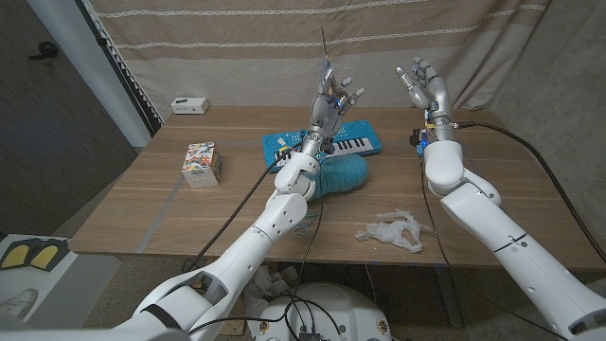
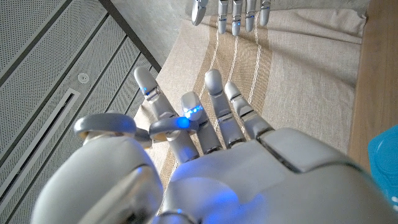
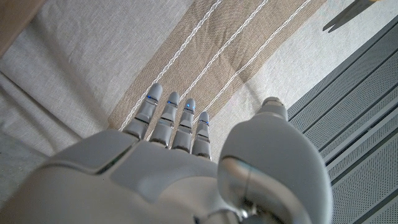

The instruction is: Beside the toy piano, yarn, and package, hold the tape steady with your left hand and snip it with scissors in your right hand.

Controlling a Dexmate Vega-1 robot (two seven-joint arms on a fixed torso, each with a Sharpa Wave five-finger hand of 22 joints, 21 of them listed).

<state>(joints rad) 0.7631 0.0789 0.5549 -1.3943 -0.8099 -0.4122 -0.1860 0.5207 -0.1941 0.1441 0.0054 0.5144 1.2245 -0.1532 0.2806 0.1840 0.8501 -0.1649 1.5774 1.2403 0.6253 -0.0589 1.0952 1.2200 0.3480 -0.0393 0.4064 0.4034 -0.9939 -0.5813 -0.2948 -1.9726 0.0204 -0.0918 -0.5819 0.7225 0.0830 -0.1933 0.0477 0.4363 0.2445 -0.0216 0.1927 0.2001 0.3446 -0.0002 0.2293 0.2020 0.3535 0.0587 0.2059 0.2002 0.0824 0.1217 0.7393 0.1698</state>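
White crumpled wad (image 1: 393, 230), probably tape, near front edge of worktop (image 1: 142, 204), untouched. Beyond, left hand (image 1: 333, 102) raised, fingers pinching apparent scissors (image 1: 324, 52); right hand (image 1: 424, 87) spread, empty. Risk: dropped blades during handover.

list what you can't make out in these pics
In the head view, the thin pointed thing held up by the left hand is too small to tell whether it is scissors.
In the head view, the middle of the toy piano is hidden by the left arm.
In the head view, the print on the package is too small to read.
In the head view, it is unclear whether the white crumpled scrap is tape.
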